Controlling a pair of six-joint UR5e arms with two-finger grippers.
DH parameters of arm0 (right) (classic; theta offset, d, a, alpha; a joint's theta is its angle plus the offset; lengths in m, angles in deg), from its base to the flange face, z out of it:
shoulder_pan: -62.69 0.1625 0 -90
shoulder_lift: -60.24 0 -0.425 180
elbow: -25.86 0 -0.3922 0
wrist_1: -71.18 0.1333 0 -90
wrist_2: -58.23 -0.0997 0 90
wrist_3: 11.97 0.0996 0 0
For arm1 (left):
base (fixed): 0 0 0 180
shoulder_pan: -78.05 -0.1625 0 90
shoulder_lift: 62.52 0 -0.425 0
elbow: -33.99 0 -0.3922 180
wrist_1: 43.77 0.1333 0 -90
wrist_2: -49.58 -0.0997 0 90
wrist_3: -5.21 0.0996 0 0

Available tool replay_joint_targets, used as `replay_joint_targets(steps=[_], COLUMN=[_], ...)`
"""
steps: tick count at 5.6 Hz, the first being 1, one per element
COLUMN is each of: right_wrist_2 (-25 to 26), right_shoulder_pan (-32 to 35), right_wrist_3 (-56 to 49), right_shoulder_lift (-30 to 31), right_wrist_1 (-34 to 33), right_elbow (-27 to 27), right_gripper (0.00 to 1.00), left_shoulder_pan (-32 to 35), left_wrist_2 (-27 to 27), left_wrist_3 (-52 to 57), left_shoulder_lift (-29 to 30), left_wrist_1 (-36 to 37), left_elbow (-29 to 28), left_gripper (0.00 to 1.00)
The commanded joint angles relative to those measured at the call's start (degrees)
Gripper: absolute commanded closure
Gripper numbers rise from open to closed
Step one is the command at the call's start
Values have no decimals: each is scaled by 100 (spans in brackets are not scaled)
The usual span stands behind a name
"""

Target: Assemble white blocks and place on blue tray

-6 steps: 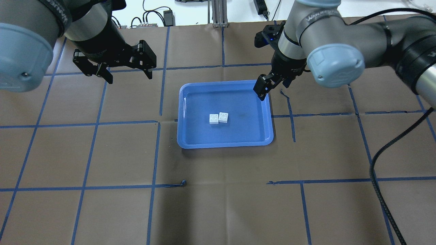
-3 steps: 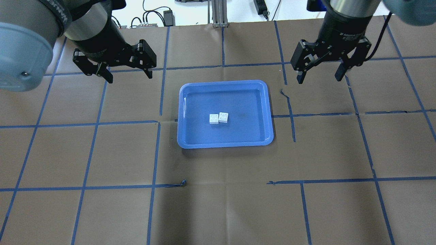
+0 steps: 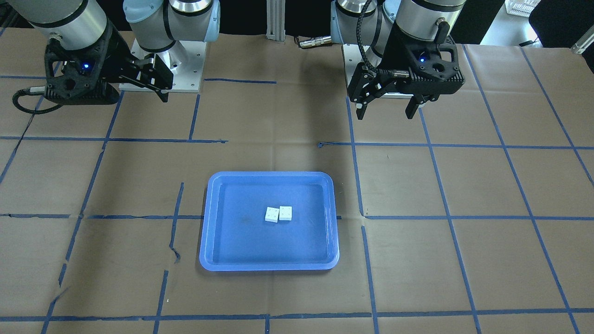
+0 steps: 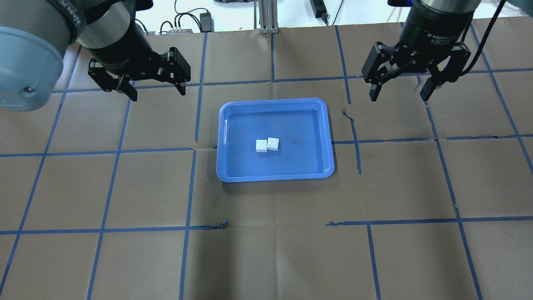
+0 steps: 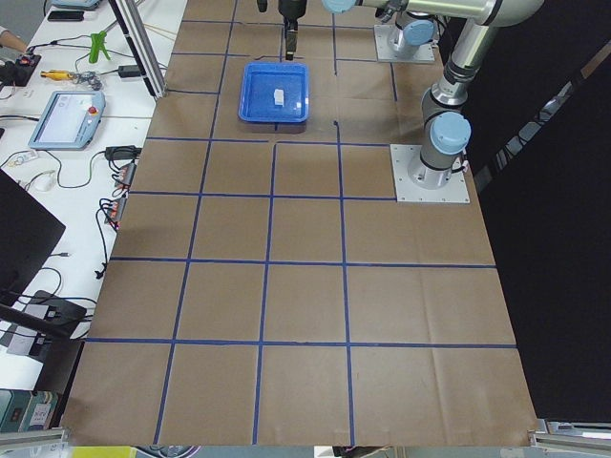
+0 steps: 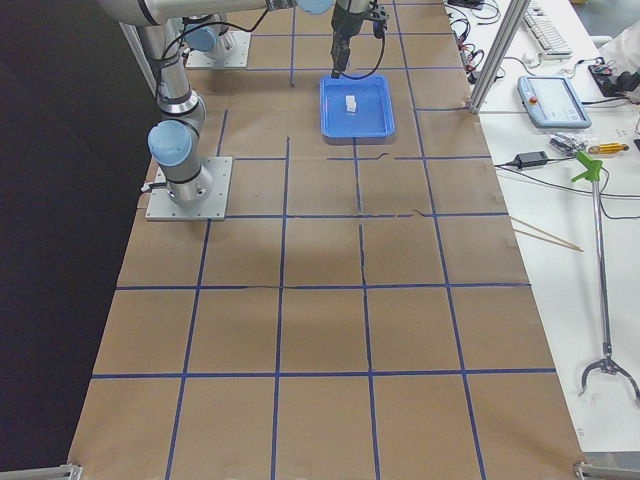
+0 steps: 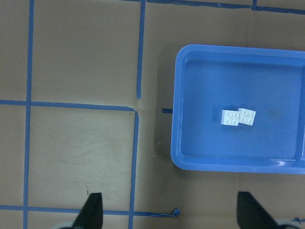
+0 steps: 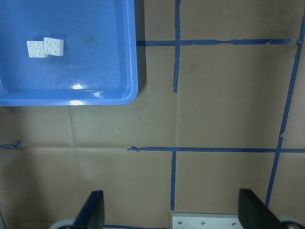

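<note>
Two white blocks (image 4: pixel 261 145) (image 4: pixel 273 143) lie side by side and touching near the middle of the blue tray (image 4: pixel 300 162). One slightly overlaps the other's corner, and I cannot tell whether they are joined. They also show in the front view (image 3: pixel 272 214) (image 3: pixel 285 213), the left wrist view (image 7: pixel 230 117) and the right wrist view (image 8: pixel 36 48). My left gripper (image 4: pixel 158 93) is open and empty above the table, left of the tray's far corner. My right gripper (image 4: pixel 398 98) is open and empty, right of the tray's far right corner.
The table is covered in brown paper (image 4: pixel 125 258) with a grid of blue tape. An aluminium post (image 4: pixel 266 16) and cables stand at the far edge. The arm base plates (image 3: pixel 185 79) sit on the robot's side.
My right gripper has swung from over the tray's far right corner out to the right and now hangs open there. The left gripper and the blocks have not moved.
</note>
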Motion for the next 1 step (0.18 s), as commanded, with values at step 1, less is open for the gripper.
replay_joint_targets(steps=[1], right_wrist_2=[-3], right_shoulder_pan=[0], right_wrist_3=[5], right_shoulder_lift=[-7], right_wrist_1=[14], right_elbow=[8], right_gripper=[0], left_shoulder_pan=[-5], left_wrist_2=[6], left_wrist_3=[0], left_shoulder_lift=[0], left_wrist_1=[0], left_elbow=[-2], left_gripper=[1])
